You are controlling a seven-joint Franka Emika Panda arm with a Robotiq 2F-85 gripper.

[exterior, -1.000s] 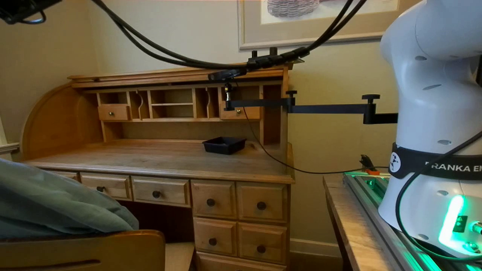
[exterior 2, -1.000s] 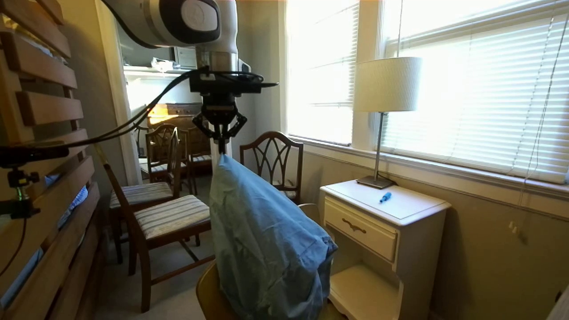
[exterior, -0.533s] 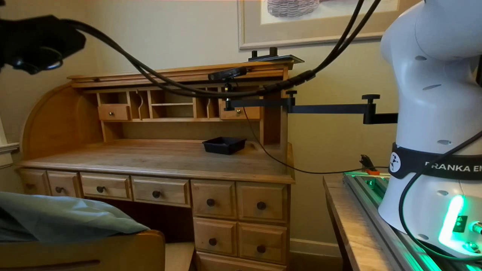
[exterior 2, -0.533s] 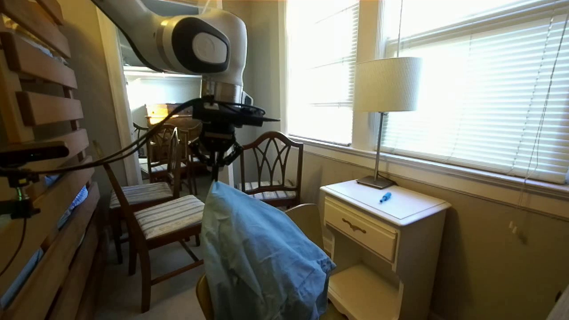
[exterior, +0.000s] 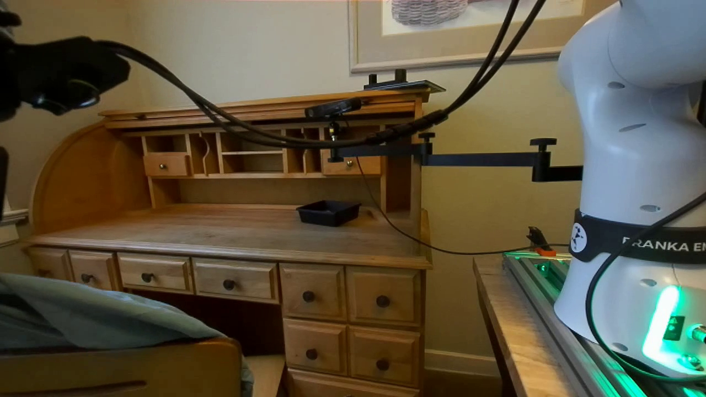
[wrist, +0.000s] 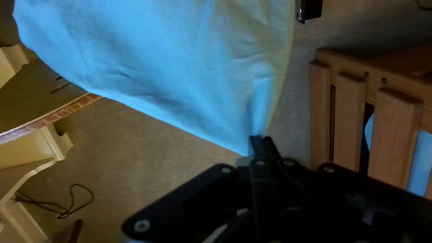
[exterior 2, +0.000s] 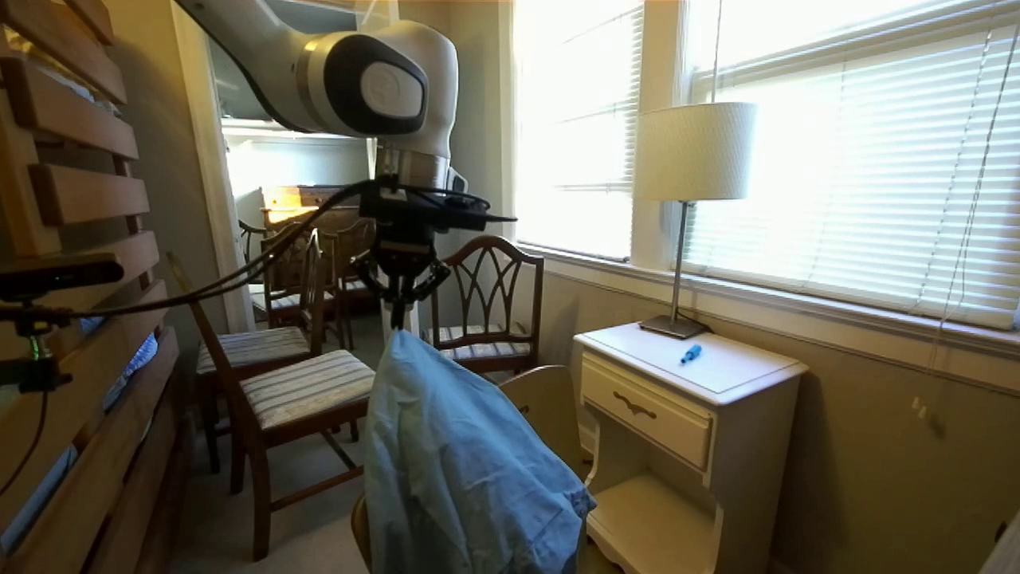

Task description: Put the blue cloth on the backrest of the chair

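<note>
The blue cloth [exterior 2: 470,478] hangs from my gripper [exterior 2: 398,317] by one gathered corner. In the wrist view the fingertips [wrist: 262,139] are closed on the cloth [wrist: 162,67], which spreads away from them. The light wooden chair backrest [exterior 2: 550,399] is partly hidden by the cloth. In an exterior view the cloth [exterior: 99,314] bulges above the top edge of the backrest [exterior: 121,369], and a bit shows past its right end. Whether it rests on that edge cannot be told. The backrest [wrist: 37,98] also shows in the wrist view. The fingertips are out of frame in that exterior view.
A white nightstand [exterior 2: 693,359] with a lamp [exterior 2: 693,151] and a blue marker [exterior 2: 690,354] stands beside the chair. Striped-seat chairs [exterior 2: 307,387] stand behind. A slatted wooden frame [exterior 2: 88,191] is at the left. A roll-top desk [exterior: 220,231] holds a black tray [exterior: 329,213].
My gripper has come down with the cloth held, then shifted slightly right in an exterior view. The cloth sits lower, and a bit of it now shows past the backrest's end.
</note>
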